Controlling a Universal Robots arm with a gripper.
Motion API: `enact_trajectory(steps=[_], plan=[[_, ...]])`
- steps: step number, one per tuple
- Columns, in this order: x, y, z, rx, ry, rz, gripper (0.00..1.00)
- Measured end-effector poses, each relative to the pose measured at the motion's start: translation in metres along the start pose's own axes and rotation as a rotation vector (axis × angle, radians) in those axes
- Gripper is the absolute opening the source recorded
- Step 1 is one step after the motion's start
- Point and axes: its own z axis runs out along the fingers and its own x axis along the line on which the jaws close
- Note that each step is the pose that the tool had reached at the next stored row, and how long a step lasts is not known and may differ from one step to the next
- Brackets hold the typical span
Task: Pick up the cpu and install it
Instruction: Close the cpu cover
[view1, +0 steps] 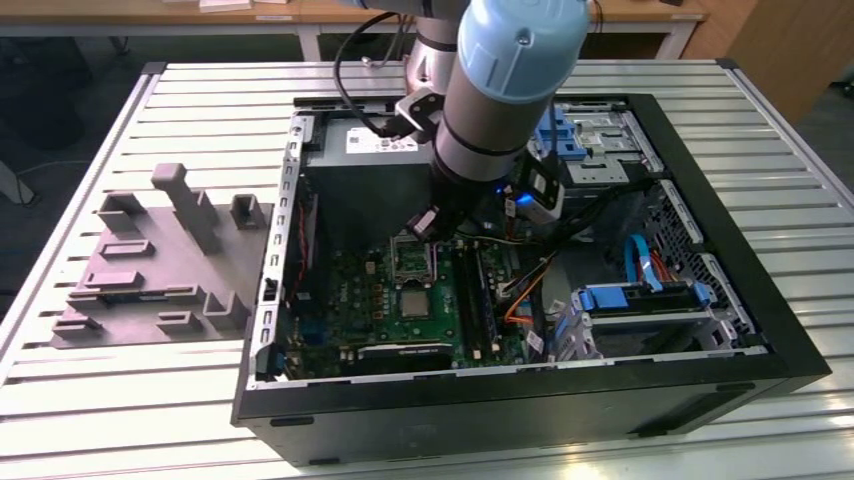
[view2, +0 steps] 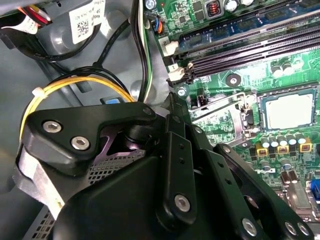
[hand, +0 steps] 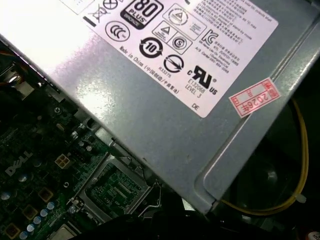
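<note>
Nearest me: black case wall (view1: 534, 405) on slatted surface (view1: 200, 400). Then cpu (view1: 416, 304), flat, top up on motherboard (view1: 350, 300), just beside metal-framed socket (view1: 411, 258) and clear of cables, so reachable from above, I judge. Tool (view1: 430, 226) hangs over socket, apart from cpu, not holding it. It is shut. Beyond: grey power supply (view1: 354, 195).

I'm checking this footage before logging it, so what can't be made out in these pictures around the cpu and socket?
cpu, first wrist view: cut off by the picture's edge.
socket, exterior view: one end overlapped by the arm.
power supply, exterior view: label partly covered by the arm.
</note>
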Motion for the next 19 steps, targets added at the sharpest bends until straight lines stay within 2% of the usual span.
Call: enact_trajectory(steps=[10, 16, 19], plan=[[-0.0009, 0.0004, 0.0060, 0.0003, 0.0007, -0.001, 0.11], [-0.0015, 0.0011, 0.0061, 0.0073, 0.0067, -0.002, 0.11], [-0.0020, 0.0018, 0.0061, 0.0191, 0.0164, -0.001, 0.11]])
